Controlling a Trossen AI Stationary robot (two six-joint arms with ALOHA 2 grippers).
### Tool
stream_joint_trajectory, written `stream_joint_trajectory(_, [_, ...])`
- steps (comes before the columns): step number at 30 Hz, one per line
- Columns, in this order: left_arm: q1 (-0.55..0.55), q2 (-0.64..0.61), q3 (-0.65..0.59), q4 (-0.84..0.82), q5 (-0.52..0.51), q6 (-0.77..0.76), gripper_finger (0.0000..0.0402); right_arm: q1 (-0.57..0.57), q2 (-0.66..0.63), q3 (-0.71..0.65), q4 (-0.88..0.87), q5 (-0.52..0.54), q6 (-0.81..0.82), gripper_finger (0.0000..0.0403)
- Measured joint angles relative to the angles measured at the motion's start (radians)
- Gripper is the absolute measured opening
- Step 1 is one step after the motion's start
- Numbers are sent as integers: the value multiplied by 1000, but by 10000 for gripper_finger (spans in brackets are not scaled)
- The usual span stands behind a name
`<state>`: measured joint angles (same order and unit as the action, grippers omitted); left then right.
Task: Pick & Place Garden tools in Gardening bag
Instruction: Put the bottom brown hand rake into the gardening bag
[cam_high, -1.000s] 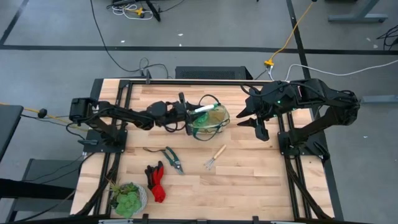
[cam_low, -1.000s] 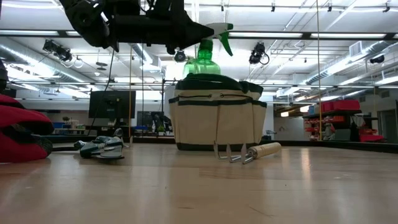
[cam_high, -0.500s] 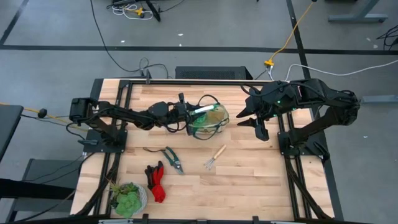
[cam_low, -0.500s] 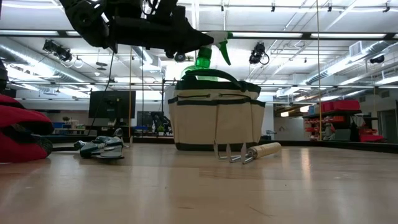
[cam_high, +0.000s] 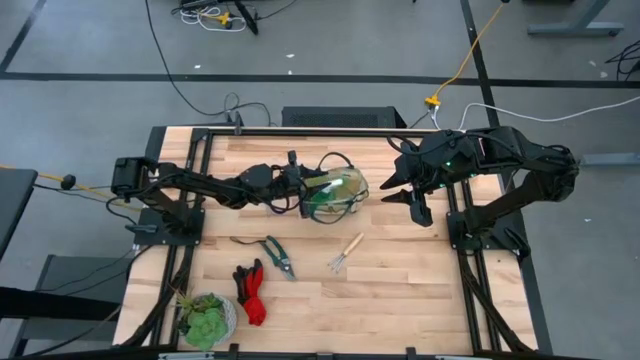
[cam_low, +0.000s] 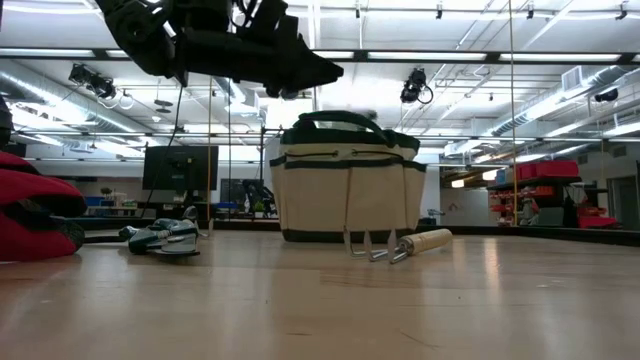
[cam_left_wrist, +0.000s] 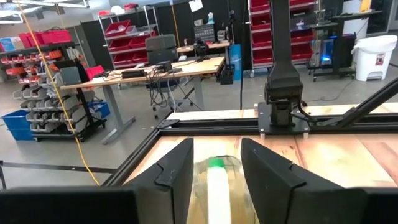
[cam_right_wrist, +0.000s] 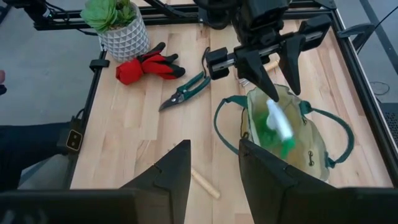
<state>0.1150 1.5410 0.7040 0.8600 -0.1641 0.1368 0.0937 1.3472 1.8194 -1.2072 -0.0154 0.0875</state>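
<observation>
The tan gardening bag (cam_high: 335, 192) with dark green trim stands on its base at the far middle of the table, and it also shows in the low view (cam_low: 348, 185). The green spray bottle with a white handle (cam_right_wrist: 277, 127) shows blurred inside the bag's mouth. My left gripper (cam_right_wrist: 280, 90) is open just above the bag's left rim and holds nothing. In the left wrist view (cam_left_wrist: 216, 162) the bottle shows below the gap between its fingers. My right gripper (cam_high: 385, 192) is open and empty, right of the bag.
Green-handled shears (cam_high: 278, 254), red-and-black gloves (cam_high: 251, 290) and a wooden-handled hand fork (cam_high: 346, 253) lie on the table near the bag. Another wooden handle (cam_right_wrist: 205, 183) lies under my left gripper. A potted plant (cam_high: 207, 320) stands at the near left corner.
The spray bottle stood above the bag's rim at my left gripper. It has gone down into the bag and no longer shows above the rim in the low view. My left gripper has tipped down a little toward the bag and has let the bottle go.
</observation>
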Motion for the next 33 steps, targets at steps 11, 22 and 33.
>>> stream_joint_trajectory(11, [0,0,0,-7,-39,-29,200,0,0,0,0,0,2,135])
stream_joint_trajectory(22, [-2,-23,0,-26,-57,-13,230,0,0,0,0,0,-1,135])
stream_joint_trajectory(33, [-35,-194,1,-240,-56,-21,167,0,0,0,1,58,-89,135])
